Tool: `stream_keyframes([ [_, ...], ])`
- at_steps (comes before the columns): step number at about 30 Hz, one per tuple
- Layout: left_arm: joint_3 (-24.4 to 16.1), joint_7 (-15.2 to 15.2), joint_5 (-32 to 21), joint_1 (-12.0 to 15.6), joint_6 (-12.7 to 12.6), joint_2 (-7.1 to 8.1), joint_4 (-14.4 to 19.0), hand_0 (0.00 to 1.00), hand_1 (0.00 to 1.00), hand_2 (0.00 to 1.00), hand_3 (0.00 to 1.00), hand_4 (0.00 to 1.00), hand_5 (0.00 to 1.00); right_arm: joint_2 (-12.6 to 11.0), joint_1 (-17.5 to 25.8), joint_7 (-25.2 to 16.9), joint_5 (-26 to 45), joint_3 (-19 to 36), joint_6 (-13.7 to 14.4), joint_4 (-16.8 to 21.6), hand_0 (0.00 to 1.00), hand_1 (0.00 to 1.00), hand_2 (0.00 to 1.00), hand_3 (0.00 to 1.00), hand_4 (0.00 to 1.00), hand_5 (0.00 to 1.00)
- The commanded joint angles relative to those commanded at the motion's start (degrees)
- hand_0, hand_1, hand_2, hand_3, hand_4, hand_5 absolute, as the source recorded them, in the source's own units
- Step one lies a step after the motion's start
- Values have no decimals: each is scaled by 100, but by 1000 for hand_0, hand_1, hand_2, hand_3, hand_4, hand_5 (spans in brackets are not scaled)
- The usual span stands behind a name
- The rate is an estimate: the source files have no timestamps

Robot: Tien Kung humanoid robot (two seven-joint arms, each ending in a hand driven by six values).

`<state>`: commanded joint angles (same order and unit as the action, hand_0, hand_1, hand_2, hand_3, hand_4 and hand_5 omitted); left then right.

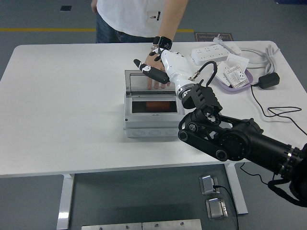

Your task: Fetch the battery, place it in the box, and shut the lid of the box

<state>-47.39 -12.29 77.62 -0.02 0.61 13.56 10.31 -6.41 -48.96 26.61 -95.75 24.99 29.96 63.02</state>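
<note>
Battery (154, 105) lies inside box (153, 122). Right hand (160, 69) fingers spread, empty, above upright lid (152, 82). Person's hand (157, 81) behind lid. Push lid top forward, down evenly, till shut.

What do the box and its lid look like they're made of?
The box looks like moulded grey plastic with a matt finish: uniform pale grey walls with rounded corners and no shine. The lid, raised at the back, looks like clear, slightly smoky plastic in a grey frame, since a person's fingers show through it. It could be glass, but plastic seems likelier.
</note>
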Motion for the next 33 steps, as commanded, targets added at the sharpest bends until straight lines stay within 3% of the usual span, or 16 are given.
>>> stream_keyframes([
  [10, 21, 1, -23, 0, -4, 6, 0, 631, 707, 628, 602, 602, 485, -110, 62, -91, 303, -298, 32, -31, 893, 714, 699, 761, 892, 998],
  [22, -15, -6, -58, 52, -21, 41, 0, 631, 706, 627, 602, 604, 485, -585, 89, 321, -35, -445, -247, 752, 885, 711, 693, 757, 890, 998],
  [33, 10, 1, -115, 47, -21, 51, 0, 631, 707, 628, 602, 604, 486, -749, 68, 569, -167, -521, -440, 1226, 871, 702, 693, 760, 887, 998],
])
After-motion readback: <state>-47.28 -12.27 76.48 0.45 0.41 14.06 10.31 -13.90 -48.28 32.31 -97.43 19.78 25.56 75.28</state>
